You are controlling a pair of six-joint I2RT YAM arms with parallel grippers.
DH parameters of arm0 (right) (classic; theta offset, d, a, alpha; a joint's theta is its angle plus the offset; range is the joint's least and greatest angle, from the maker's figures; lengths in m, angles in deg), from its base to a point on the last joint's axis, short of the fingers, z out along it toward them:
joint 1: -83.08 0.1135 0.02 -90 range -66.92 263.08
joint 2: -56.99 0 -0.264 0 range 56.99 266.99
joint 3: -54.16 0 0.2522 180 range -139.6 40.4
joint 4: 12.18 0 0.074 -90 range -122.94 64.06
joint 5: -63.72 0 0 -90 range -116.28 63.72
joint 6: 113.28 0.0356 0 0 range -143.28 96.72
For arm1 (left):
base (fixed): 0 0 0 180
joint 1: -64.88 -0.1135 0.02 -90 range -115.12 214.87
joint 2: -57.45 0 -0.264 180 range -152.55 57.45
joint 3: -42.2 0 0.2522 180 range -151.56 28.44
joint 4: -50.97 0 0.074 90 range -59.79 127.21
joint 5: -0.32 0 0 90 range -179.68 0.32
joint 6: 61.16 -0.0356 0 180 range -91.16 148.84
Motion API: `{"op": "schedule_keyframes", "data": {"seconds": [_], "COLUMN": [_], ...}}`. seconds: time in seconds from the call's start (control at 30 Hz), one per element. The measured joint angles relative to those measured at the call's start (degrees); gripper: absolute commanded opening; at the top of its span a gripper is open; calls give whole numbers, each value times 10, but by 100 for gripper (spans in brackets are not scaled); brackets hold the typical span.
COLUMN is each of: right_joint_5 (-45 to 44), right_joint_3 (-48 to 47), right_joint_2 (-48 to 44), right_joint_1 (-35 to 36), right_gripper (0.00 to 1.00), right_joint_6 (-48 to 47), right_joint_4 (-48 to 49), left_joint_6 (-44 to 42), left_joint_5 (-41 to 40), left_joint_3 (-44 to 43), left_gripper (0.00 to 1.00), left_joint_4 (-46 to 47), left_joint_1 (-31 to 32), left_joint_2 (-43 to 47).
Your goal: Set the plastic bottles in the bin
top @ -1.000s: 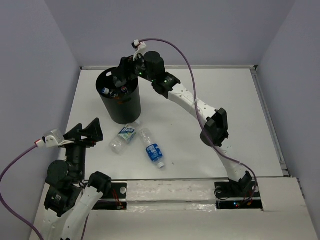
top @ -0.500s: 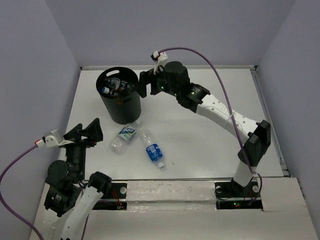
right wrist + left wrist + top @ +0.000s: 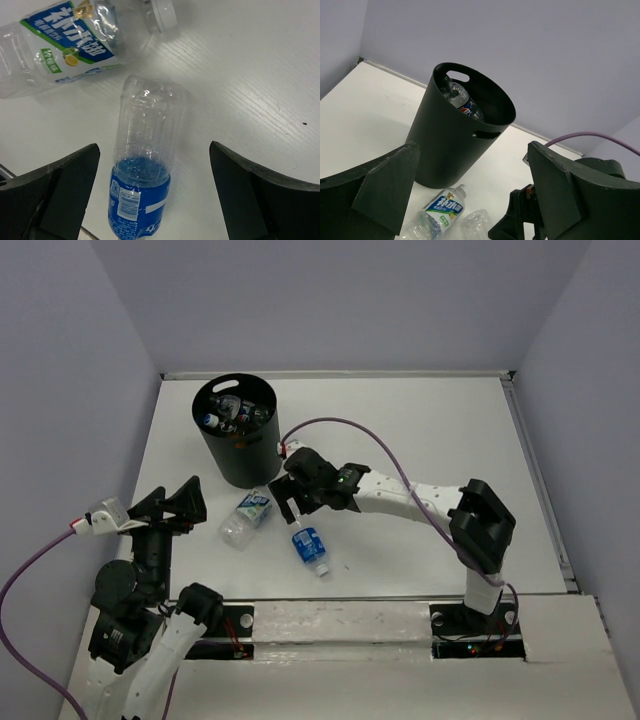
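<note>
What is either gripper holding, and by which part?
Nothing. The right gripper is open above the blue-labelled bottle; the left gripper is open and empty.

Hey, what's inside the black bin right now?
The bin holds several bottles; a cola bottle shows near the rim. The wall hides anything lower, so I cannot count them.

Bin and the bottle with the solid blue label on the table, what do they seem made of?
Bin: likely moulded black plastic, matte with a faint sheen; smooth seamless wall, cut-out handles. Bottle: thin clear plastic, glossy; the table shows through its ribbed wall, which catches glints. Its label looks like shiny film.
</note>
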State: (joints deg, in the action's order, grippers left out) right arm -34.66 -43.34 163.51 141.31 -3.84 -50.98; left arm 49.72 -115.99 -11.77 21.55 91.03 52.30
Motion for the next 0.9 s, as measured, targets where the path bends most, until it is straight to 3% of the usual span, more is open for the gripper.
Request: {"op": "schedule_keyframes", "data": {"seconds": [0.23, 0.3, 0.33, 0.37, 0.4, 0.47, 0.73, 0.9], "right_joint_5": [-15, -21, -22, -23, -25, -31, -58, -63], "right_joint_3": [-11, -10, -6, -5, -4, -2, 44, -28], "right_joint_2": [78, 98, 102, 103, 102, 101, -5, -73], "right_joint_1": [2, 3, 3, 3, 3, 3, 3, 3], "right_gripper": [82, 71, 60, 60, 50, 44, 40, 40], "right_joint_6": [16, 20, 24, 24, 26, 28, 20, -30], "right_joint_4": [17, 19, 23, 24, 25, 35, 26, 33], "left_joint_6": [0, 0, 0, 0, 0, 0, 0, 0], "left_joint_5": [0, 0, 0, 0, 0, 0, 0, 1], "left_joint_3": [0, 0, 0, 0, 0, 0, 0, 0], "left_gripper": [99, 99, 99, 99, 99, 99, 99, 99], "left_joint_4": [0, 0, 0, 0, 0, 0, 0, 0], "left_joint_1": [0, 0, 0, 0, 0, 0, 0, 0], "left_joint_2": [0, 0, 0, 0, 0, 0, 0, 0]}}
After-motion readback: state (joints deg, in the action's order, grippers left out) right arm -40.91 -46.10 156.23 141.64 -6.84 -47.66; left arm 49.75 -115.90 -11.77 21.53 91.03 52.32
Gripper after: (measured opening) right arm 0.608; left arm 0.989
